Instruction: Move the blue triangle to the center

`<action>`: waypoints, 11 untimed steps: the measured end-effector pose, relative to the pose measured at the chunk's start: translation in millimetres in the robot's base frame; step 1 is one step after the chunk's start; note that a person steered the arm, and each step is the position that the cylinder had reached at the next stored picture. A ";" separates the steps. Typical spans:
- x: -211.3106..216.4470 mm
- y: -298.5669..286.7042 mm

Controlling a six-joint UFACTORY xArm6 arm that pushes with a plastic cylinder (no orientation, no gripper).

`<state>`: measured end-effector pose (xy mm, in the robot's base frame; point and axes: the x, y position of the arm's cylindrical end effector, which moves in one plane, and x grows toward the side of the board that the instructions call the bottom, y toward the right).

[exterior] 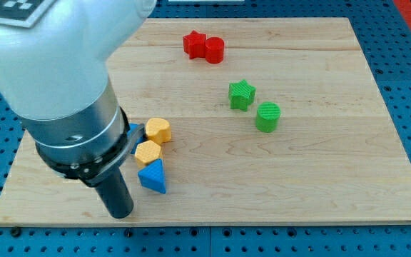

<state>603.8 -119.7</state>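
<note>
Sitting on the pale wooden tabletop [320, 178], the blue triangle block [153, 176] lay near the view's bottom left, touching a yellow block [148, 151]. My tool's tip [120, 212], a plain rod without jaws, stood just left. Pushing carelessly could drag yellow along.

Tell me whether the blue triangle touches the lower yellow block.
Touching. In the camera view, the blue triangle sits directly beneath the lower yellow block, their edges meeting with no board visible between.

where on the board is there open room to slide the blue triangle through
Open wood lies right of the blue triangle block, below the green star block and green cylinder block. It is crowded by my tip, with two yellow blocks adjacent.
</note>
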 end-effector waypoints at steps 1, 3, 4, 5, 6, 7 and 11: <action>-11.3 33.1; -36.5 57.9; -31.6 11.8; -54.4 -5.7; -60.4 4.2; -60.4 3.8; -33.4 44.9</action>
<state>570.4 -74.8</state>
